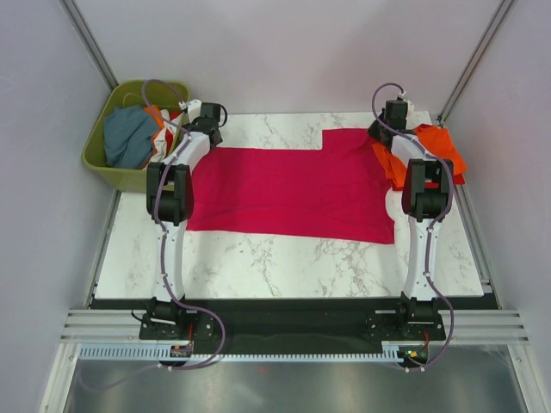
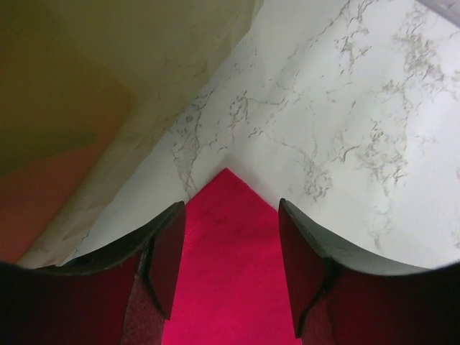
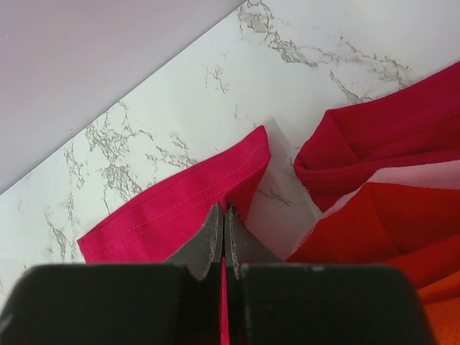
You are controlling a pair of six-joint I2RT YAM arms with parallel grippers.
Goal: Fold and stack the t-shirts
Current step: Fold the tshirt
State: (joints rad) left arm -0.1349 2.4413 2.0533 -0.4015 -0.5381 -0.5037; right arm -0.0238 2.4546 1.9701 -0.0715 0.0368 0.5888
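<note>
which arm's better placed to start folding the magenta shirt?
Right, probably: the right gripper has its jaws shut on an edge of the magenta t-shirt. The left gripper hangs with jaws open over a corner, gripping nothing.

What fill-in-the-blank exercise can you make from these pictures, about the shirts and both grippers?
1. The right gripper is ____ on the edge of the magenta shirt.
2. The left gripper hangs ____ over a corner of that shirt.
3. The green basket stands nearest the ____ gripper.
4. The orange shirts lie nearest the ____ gripper.
Missing words: shut; open; left; right.
</note>
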